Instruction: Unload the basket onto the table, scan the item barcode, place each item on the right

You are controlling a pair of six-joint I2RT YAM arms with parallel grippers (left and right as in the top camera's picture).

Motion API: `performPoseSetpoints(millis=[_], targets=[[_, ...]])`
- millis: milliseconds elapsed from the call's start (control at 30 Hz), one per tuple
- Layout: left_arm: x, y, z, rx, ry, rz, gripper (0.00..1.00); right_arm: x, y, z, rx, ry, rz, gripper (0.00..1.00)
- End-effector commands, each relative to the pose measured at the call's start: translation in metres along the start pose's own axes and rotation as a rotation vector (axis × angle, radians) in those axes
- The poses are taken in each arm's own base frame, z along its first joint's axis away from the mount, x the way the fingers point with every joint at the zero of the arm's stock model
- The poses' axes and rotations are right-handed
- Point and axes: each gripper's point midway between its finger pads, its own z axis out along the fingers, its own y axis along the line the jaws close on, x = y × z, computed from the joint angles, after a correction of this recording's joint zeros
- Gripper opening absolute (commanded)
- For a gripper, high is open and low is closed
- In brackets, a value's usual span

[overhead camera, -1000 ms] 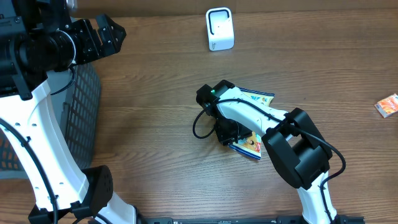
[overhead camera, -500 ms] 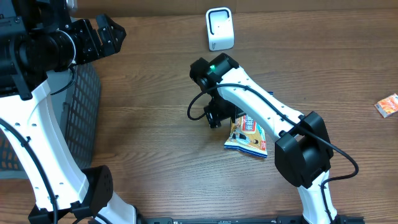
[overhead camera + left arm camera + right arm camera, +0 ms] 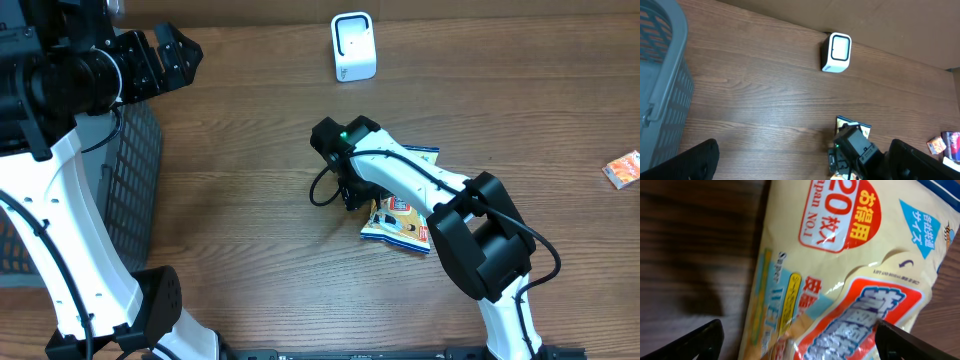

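The item is a yellow, red and blue packet of wet wipes lying flat on the wooden table, face up; no barcode shows on it. My right gripper (image 3: 358, 194) hovers over the packet's left end, pointing down. In the right wrist view the packet (image 3: 840, 265) fills the frame and the right gripper (image 3: 800, 341) is open, its two dark fingertips (image 3: 695, 342) far apart on either side of it. A white scanner (image 3: 353, 46) stands upright at the table's far edge. High at the far left, my left gripper (image 3: 176, 52) is open and holds nothing.
A grey slatted basket (image 3: 132, 185) sits at the left under the left arm. A small orange packet (image 3: 622, 169) lies at the right edge of the table. The left wrist view shows the scanner (image 3: 836, 52), the basket rim (image 3: 664, 75) and the right arm below.
The right gripper opened and let go of the packet, which now lies flat and turned. The right arm rose toward the scanner, then came back over the packet. The left arm stayed still.
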Motion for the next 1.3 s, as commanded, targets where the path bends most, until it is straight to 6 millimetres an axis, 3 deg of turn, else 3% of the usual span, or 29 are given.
performPoseSetpoints(millis=[0,167,300,433,467,767,967,1100,1167,1200,1267], targets=[[-0.002,-0.002,-0.005,0.011,-0.016,0.011,1.0,-0.002,-0.009,0.008,0.053,-0.032,0.045,0.93],[-0.002,-0.002,-0.005,0.011,-0.016,0.011,1.0,-0.002,-0.003,0.022,0.041,-0.053,0.057,0.79],[-0.002,-0.002,-0.005,0.011,-0.016,0.011,1.0,-0.001,-0.003,0.022,0.037,-0.049,0.078,0.45],[-0.002,-0.002,-0.005,0.011,-0.016,0.011,1.0,-0.004,-0.005,0.01,0.033,-0.045,0.096,0.06],[-0.002,-0.002,-0.005,0.011,-0.016,0.011,1.0,-0.006,-0.005,0.005,0.026,-0.045,0.101,0.04],[-0.002,-0.002,-0.005,0.011,-0.016,0.011,1.0,-0.035,-0.001,-0.088,-0.152,-0.077,0.127,0.04],[-0.002,-0.002,-0.005,0.011,-0.016,0.011,1.0,-0.03,0.012,-0.155,-0.389,-0.068,0.036,0.04],[-0.002,-0.002,-0.005,0.011,-0.016,0.011,1.0,-0.024,0.019,-0.169,-0.551,-0.006,0.026,0.04],[-0.002,-0.002,-0.005,0.011,-0.016,0.011,1.0,-0.022,0.027,-0.175,-0.692,0.043,-0.004,0.04],[-0.002,-0.002,-0.005,0.011,-0.016,0.011,1.0,-0.023,0.035,-0.184,-0.842,0.07,-0.043,0.04],[-0.002,-0.002,-0.005,0.011,-0.016,0.011,1.0,-0.027,0.035,-0.189,-0.956,0.082,-0.06,0.04]])
